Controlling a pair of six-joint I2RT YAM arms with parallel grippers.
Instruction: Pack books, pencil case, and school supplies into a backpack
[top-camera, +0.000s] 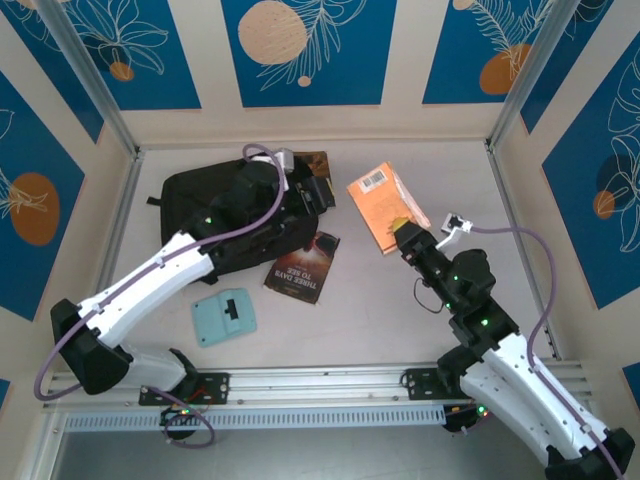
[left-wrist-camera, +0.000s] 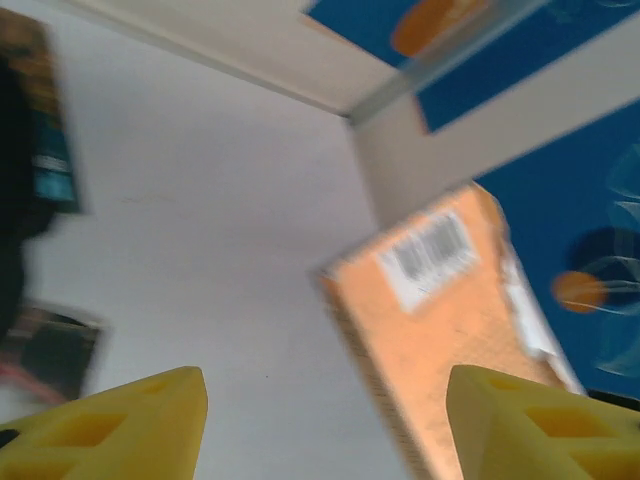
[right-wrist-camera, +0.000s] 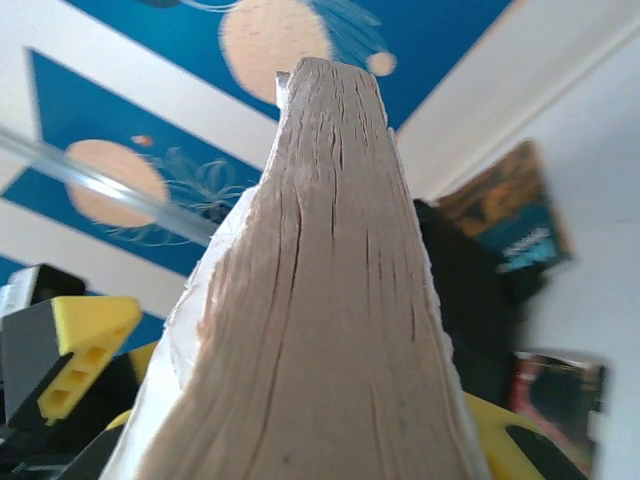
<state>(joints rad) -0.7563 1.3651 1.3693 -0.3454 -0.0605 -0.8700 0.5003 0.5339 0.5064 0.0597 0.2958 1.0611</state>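
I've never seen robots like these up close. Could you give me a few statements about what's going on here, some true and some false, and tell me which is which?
1. The right gripper is clamped on the orange book. True.
2. The left gripper is holding the dark brown book. False: its jaws stand apart with nothing between them, and that book lies flat on the table.
3. The teal piece lies on the table, nearer the arm bases than the backpack and apart from it. True.
4. The orange book is inside the backpack. False: it is outside, to the backpack's right, in the right gripper's grip.
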